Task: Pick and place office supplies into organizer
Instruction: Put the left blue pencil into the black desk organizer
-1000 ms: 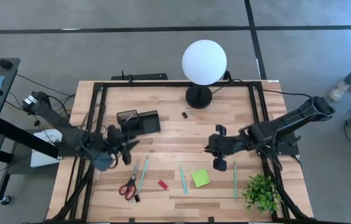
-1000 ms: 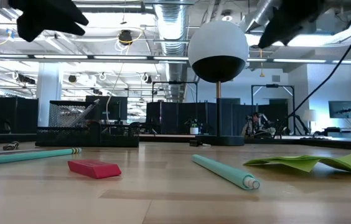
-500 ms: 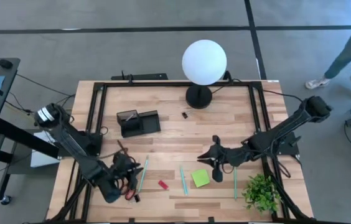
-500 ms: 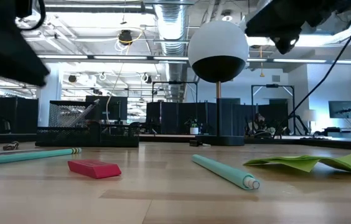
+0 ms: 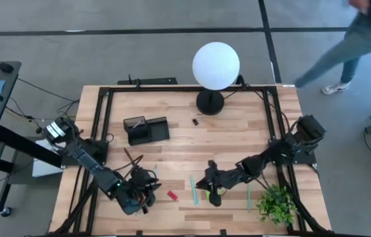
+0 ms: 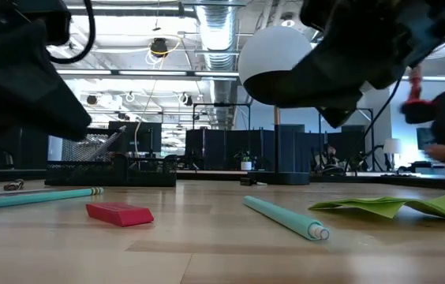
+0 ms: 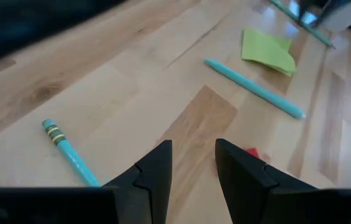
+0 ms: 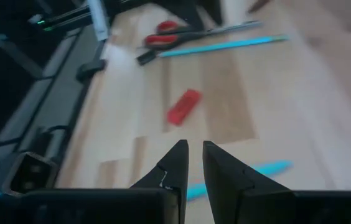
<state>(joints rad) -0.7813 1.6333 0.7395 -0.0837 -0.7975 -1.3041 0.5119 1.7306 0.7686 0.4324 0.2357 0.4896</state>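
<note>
Low view: flat red eraser (image 6: 119, 213), teal pen (image 6: 286, 218), crumpled lime sticky-note (image 6: 392, 206).

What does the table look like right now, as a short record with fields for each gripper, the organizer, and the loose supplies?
left gripper: low over the scissors near the table's front left, fingers slightly apart, holding nothing
right gripper: low beside the green sticky-note pad, fingers nearly closed, holding nothing
organizer: toward the back left
loose supplies: red piece, teal pen
</note>
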